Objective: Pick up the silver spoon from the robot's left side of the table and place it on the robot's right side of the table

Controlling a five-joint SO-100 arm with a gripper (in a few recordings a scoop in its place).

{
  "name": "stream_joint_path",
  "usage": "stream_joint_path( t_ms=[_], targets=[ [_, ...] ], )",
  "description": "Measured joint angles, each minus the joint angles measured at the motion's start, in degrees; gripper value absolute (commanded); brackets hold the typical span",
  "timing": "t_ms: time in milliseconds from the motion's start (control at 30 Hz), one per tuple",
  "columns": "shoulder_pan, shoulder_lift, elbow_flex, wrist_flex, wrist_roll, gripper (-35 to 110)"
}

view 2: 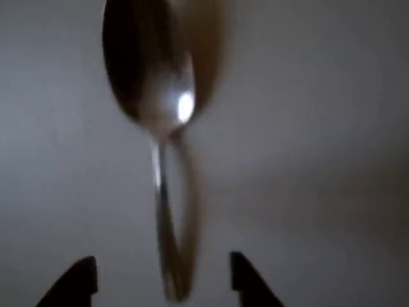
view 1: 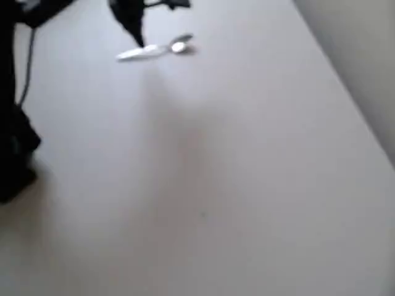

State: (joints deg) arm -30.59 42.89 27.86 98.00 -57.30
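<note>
- The gripper is spread open in the wrist view: two dark pointed fingertips poke up from the bottom edge, with the spoon handle running down into the gap between them. Looks like neither tip is touching the metal, though it's blurry.
- From the overhead view the same gripper is a black shape coming in from the top edge, its tip right by the handle end of the spoon.
- The silver spoon is lying flat on the table, up near the far edge of the overhead picture and left of centre. Bowl points to the picture's right, handle to the left.
- Progress-wise I'd say it's barely started. Nothing is lifted and the jaws are lined up for the grab but not squeezed. Still left: the close, the lift, the carry across and the set-down.
- Material stuff: the spoon is shiny metal with an oval bowl throwing a bright glint, and a slim handle that looks slightly curved. Thin and slick, so my guess is it could slip.
- The tabletop is plain off-white, matte and smooth.
</note>
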Motion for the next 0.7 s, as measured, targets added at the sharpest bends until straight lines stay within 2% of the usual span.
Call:
stream_joint_path(
  t_ms=[100,233,700],
  targets=[
    [0.5,-9.9,-15.1,4.0,-0.4,26],
    [0.5,-14.4,-23.5,5.4,-0.6,26],
    [1.5,-20.6,-26.7,5.6,-0.6,21]
  ],
)
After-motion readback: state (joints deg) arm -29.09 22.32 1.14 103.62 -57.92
